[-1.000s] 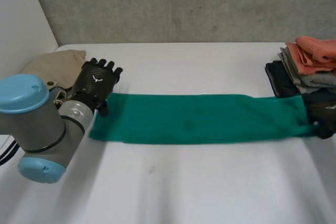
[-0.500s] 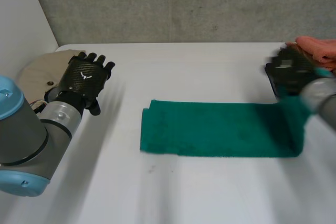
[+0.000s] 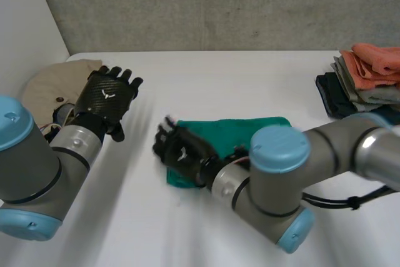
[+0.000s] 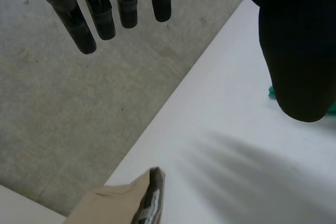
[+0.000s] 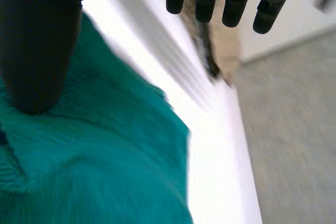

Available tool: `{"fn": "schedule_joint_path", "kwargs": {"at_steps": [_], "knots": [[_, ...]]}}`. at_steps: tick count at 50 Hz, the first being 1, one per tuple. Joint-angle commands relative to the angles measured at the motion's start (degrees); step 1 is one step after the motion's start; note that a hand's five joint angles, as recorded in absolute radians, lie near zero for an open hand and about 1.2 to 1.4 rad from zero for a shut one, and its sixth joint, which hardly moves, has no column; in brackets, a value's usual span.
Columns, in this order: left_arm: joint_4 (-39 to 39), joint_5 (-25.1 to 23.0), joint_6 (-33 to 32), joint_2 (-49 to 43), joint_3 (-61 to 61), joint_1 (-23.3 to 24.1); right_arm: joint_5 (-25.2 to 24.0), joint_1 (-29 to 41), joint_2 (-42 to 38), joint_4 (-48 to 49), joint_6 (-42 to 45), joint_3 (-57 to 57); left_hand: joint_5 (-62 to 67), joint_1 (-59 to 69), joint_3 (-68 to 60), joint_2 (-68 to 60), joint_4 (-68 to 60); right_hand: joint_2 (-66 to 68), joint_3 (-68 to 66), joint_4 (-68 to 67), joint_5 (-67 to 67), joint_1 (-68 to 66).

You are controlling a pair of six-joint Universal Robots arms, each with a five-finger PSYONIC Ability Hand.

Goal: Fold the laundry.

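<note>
I see the green towel [image 3: 244, 130] lying folded on the white table [image 3: 219, 79], and I place everything else from it. The right hand [image 3: 182, 153] lies over the end of the towel nearest the left arm. In the right wrist view its fingers are straight and spread, well apart from the thumb [image 5: 37, 40], with the towel [image 5: 105, 166] under the palm. It clamps nothing, and I cannot tell whether the thumb touches the cloth.

The left hand [image 3: 105, 97] hovers well clear of the towel, beyond that same end. In the left wrist view its fingers are straight and apart from the thumb [image 4: 296, 51], holding nothing, with bare table [image 4: 236, 145] below.

Past the left hand, farther from the towel, a beige cloth [image 3: 59, 79] lies crumpled at the table's corner. In the left wrist view a dark strip [image 4: 151, 195] on the edge of this cloth [image 4: 113, 205] carries pale marks that I cannot read.

Off the towel's opposite end stands a stack of folded laundry [image 3: 369, 76], orange on top, then grey, then dark pieces.

A small white emblem [image 3: 107, 94] sits on the back of each hand, too small for me to read.
</note>
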State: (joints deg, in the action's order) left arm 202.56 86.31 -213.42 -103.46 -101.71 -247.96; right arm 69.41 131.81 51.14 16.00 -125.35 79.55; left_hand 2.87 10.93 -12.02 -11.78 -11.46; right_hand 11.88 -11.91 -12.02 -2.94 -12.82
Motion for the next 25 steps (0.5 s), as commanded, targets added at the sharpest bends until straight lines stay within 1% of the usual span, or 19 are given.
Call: {"fn": "schedule_joint_path", "kwargs": {"at_steps": [1, 3, 4, 6, 7, 10, 11, 13, 14, 15, 17, 18, 19, 20, 21, 23, 25], "knots": [[0.1, 0.0, -0.1, 0.0, 2.2, 2.5, 4.3, -8.1, 13.8, -2.5, -23.4, 7.7, -2.9, -0.9, 2.0, 1.8, 1.5, -1.9, 1.9, 2.0, 2.9, 2.8], [0.1, 0.0, 0.0, 0.0, 2.6, 3.2, 4.4, -10.0, 15.4, -4.5, -27.9, 9.3, -2.9, -0.9, 2.0, 1.8, 1.5, -1.9, 1.9, 2.0, 2.9, 2.8], [0.1, 0.0, 0.0, 0.0, 2.7, 3.9, 4.7, -12.3, 16.3, -6.6, -30.9, 10.9, -2.9, -0.9, 2.0, 1.8, 1.5, -1.9, 1.9, 2.0, 2.9, 2.8], [0.1, 0.1, 0.0, -0.1, 2.7, 4.4, 4.7, -15.3, 16.4, -8.9, -31.4, 12.7, -2.9, -0.9, 2.0, 1.8, 1.5, -1.9, 1.9, 2.0, 2.9, 2.8], [0.2, 0.1, 0.0, -0.2, 2.7, 4.6, 4.7, -18.4, 16.4, -10.6, -30.4, 14.7, -2.9, -0.9, 2.0, 1.8, 1.5, -1.9, 1.9, 2.0, 2.9, 2.8], [0.7, 0.1, -0.1, -1.0, 2.7, 5.1, 5.0, -22.6, 16.3, -11.3, -26.8, 17.7, -2.9, -0.9, 2.0, 1.8, 1.5, -1.9, 1.9, 2.0, 2.9, 2.8], [1.0, 0.1, 0.0, -1.2, 2.7, 5.2, 5.5, -24.9, 16.2, -11.2, -23.6, 19.2, -2.9, -0.9, 2.0, 1.8, 1.5, -1.9, 1.9, 2.0, 2.9, 2.8], [1.5, 0.1, -0.1, -1.5, 2.7, 5.6, 6.0, -26.8, 16.0, -11.3, -20.6, 20.3, -2.9, -0.9, 2.0, 1.8, 1.5, -1.9, 1.9, 2.0, 2.9, 2.8], [1.6, 0.1, -0.1, -1.6, 2.6, 5.8, 6.2, -27.4, 15.7, -11.3, -19.2, 20.6, -2.9, -0.9, 2.0, 1.8, 1.5, 1.4, -1.3, -1.2, -0.3, -0.4], [1.7, 0.2, -0.1, -1.6, 2.6, 5.9, 7.0, -28.3, 15.0, -11.3, -16.9, 20.7, -2.9, -0.9, 2.0, 1.8, 1.5, 10.9, -10.9, -10.8, -9.8, -9.9], [1.7, 0.2, -0.1, -1.7, 2.5, 6.1, 7.8, -28.6, 13.9, -11.3, -14.8, 20.6, -2.9, -0.9, 2.0, 1.8, 1.5, 25.2, -25.2, -25.1, -24.1, -24.3], [1.7, 0.2, -0.1, -1.7, 2.4, 6.2, 8.3, -28.6, 13.6, -11.3, -14.2, 20.3, -2.9, -0.9, 2.0, 1.8, 1.5, 35.3, -35.3, -35.1, -34.2, -34.3], [1.7, 0.2, -0.1, -1.7, 2.3, 6.2, 9.4, -28.5, 13.2, -11.1, -13.1, 19.8, -2.9, -0.9, 2.0, 1.8, 1.5, 53.4, -53.3, -53.2, -52.3, -52.4], [1.7, 0.2, -0.1, -1.7, 2.1, 6.2, 10.1, -28.5, 13.2, -10.6, -12.7, 19.4, -2.9, -0.9, 2.0, 1.8, 1.5, 65.2, -65.2, -65.1, -64.1, -64.3], [1.7, 0.2, -0.1, -1.6, 2.0, 6.2, 10.8, -28.5, 13.2, -9.9, -12.7, 18.8, -2.9, -0.9, 2.0, 1.8, 1.5, 68.1, -68.1, -68.0, -67.0, -67.1], [1.6, 0.3, -0.1, -1.4, 1.9, 6.3, 12.9, -28.4, 13.4, -6.3, -12.3, 17.1, -2.9, -0.9, 2.0, 1.8, 1.5, 68.1, -68.1, -68.0, -67.1, -67.2], [1.5, 0.3, -0.1, -0.9, 1.7, 6.3, 13.9, -27.4, 13.7, -3.8, -11.9, 16.2, -2.9, -0.9, 2.0, 1.8, 1.5, 68.1, -68.1, -68.0, -67.1, -67.2]]}}
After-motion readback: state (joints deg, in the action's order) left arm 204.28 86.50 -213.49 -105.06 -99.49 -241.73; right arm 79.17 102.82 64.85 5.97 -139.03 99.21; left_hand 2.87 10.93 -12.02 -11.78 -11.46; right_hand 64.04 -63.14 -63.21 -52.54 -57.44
